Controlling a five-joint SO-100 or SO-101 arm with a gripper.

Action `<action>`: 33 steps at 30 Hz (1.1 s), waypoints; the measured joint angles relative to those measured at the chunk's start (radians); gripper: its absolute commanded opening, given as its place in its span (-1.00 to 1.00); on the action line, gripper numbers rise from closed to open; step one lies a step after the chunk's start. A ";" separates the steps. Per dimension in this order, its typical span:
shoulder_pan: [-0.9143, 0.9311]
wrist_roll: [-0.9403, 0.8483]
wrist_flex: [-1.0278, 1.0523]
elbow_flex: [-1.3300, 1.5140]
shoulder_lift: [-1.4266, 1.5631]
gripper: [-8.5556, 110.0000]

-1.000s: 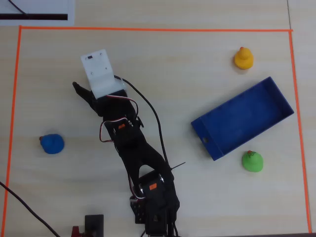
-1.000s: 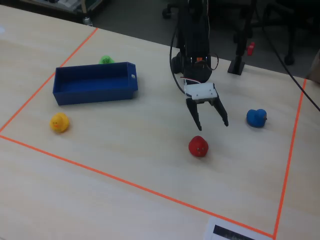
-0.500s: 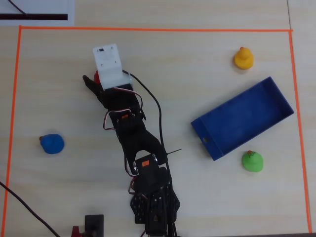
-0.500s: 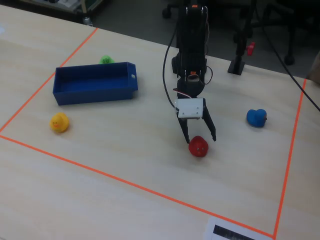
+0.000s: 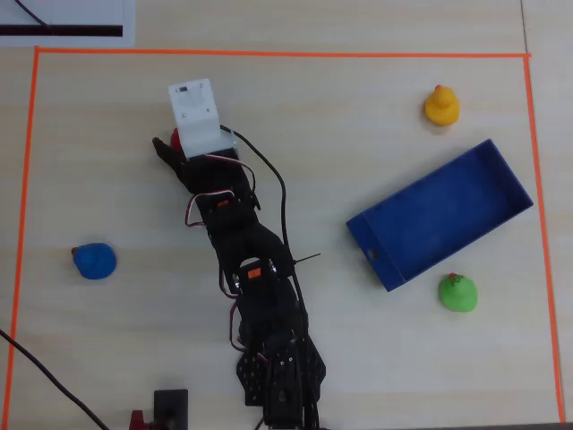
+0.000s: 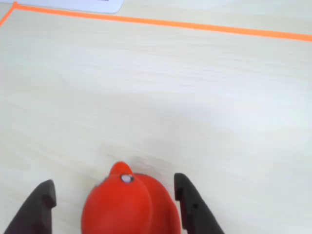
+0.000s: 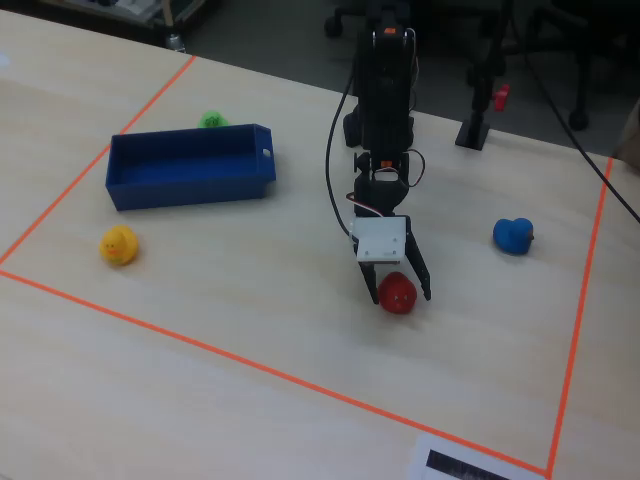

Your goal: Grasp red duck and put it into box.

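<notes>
The red duck (image 6: 129,207) stands on the pale wooden table between my gripper's (image 6: 113,181) two black fingers. In the wrist view the right finger sits close against its side, and a gap shows on the left. The fixed view has the gripper (image 7: 396,292) lowered to the table and open around the duck (image 7: 398,297). From overhead only a sliver of the duck (image 5: 176,139) peeks out beside the white wrist mount. The dark-blue box (image 5: 439,215) lies far to the right in the overhead view, and to the left in the fixed view (image 7: 190,190). It is empty.
A yellow duck (image 5: 441,106) sits beyond the box and a green duck (image 5: 457,292) just beside it. A blue duck (image 5: 93,261) is at the left. Orange tape (image 5: 269,54) frames the work area. A black post (image 7: 474,125) stands behind the arm.
The gripper has moved from above and beside the red duck down to the table. Its open fingers now straddle the duck and stand about as wide as before.
</notes>
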 measured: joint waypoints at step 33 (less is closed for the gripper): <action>0.405 0.118 1.232 -0.566 0.316 -0.85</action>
